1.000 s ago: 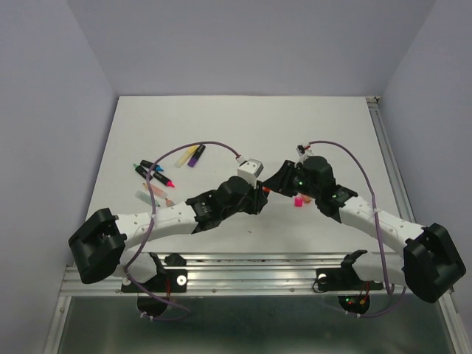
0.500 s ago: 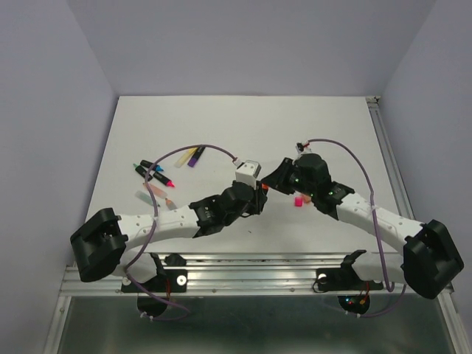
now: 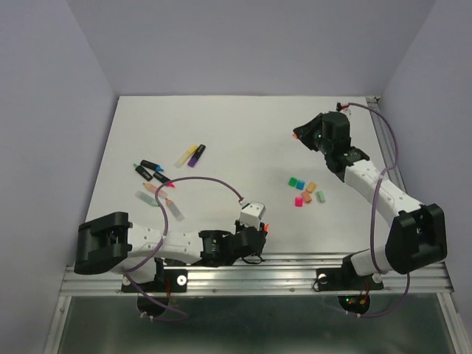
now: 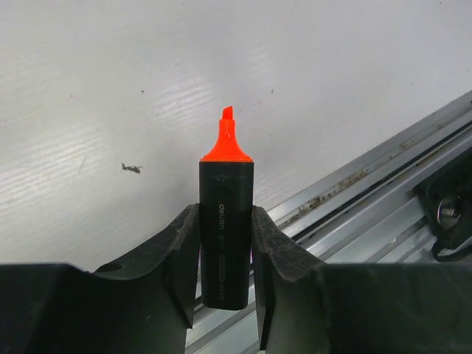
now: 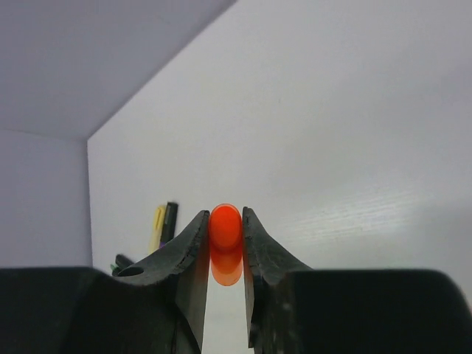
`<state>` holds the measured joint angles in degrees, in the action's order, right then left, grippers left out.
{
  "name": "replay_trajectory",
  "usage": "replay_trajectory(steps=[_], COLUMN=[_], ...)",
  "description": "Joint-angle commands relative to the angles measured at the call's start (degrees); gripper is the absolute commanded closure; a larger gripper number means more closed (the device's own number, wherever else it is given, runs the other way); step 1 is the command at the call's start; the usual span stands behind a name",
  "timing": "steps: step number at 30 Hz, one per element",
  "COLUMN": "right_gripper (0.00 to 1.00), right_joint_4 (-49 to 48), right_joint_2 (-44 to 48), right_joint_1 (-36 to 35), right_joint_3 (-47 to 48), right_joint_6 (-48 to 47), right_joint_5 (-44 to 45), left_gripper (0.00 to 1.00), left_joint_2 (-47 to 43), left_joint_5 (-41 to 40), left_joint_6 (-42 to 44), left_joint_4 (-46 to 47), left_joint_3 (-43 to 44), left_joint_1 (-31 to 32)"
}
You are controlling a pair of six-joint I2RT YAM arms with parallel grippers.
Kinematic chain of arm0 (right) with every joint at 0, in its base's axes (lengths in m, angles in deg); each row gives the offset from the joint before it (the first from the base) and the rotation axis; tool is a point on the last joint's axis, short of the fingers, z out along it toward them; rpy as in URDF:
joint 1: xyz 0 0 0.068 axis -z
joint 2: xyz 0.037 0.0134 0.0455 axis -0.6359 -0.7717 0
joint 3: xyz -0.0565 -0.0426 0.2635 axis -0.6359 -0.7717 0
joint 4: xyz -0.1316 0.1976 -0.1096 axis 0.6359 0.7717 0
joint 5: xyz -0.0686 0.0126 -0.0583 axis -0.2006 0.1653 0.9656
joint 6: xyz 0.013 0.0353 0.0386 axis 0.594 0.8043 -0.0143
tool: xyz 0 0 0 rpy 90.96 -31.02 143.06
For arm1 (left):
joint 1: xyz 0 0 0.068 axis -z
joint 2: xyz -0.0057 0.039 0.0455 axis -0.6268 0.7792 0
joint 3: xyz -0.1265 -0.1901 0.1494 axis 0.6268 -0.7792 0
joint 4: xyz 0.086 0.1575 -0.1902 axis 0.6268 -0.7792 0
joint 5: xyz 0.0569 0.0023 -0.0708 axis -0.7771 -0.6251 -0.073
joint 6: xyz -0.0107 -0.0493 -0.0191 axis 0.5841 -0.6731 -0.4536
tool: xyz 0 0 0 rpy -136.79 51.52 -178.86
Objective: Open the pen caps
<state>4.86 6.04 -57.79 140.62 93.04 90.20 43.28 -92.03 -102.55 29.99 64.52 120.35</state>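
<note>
Orange plastic showed between the fingers of the right pincer (image 5: 225,221). It was clenched on an orange cap (image 5: 226,234), held in the air over the far right part of the table (image 3: 221,125), nearer its middle than its right edge. The left pincer (image 4: 225,215) sat low at the table's near edge, about midway along it, well apart from the right one. It was grasping a black pen (image 4: 225,254) by the barrel. The pen's orange chisel nib (image 4: 227,136) was bare and stood over the white surface, near the metal rail (image 4: 369,184). A cluster of loose caps (image 3: 299,201), green, pink, orange and pale mint among them, lay on the table's right half. Other pens (image 3: 190,155) lay scattered on its left half.
</note>
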Motion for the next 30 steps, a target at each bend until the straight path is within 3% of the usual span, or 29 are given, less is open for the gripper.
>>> replay_trajectory(steps=[1,4,10,21,30], right_gripper=[0.99,0.99,0.99,0.96,0.92], right_joint_4=[-4.24,-2.05,-0.19,-3.36,2.17], right_joint_2=[1.01,0.05,2.94,1.1,-1.62], right_joint_1=[0.81,1.43,1.52,1.08,-1.73], right_joint_3=[5.57,6.89,-3.46,-16.92,-16.93], right_joint_6=[-3.3,-6.56,-10.69,-18.51,-23.79], right_joint_5=[2.01,-0.63,-3.09,-13.46,-9.95], left_gripper=[1.0,1.0,1.0,1.0,1.0], left_joint_2=[-2.32,-4.68,-6.28,-6.45,-5.49], left_joint_5=[-1.33,-3.17,-8.45,-6.77,-3.26], left_joint_6=[-3.15,-3.42,-3.33,-9.47,-11.33], left_joint_4=[-2.74,-3.71,-9.76,-24.09,-29.72], left_joint_3=[0.73,1.43,6.88,8.2,6.27], left_joint_1=[0.99,1.08,-1.37,-21.76,-35.3])
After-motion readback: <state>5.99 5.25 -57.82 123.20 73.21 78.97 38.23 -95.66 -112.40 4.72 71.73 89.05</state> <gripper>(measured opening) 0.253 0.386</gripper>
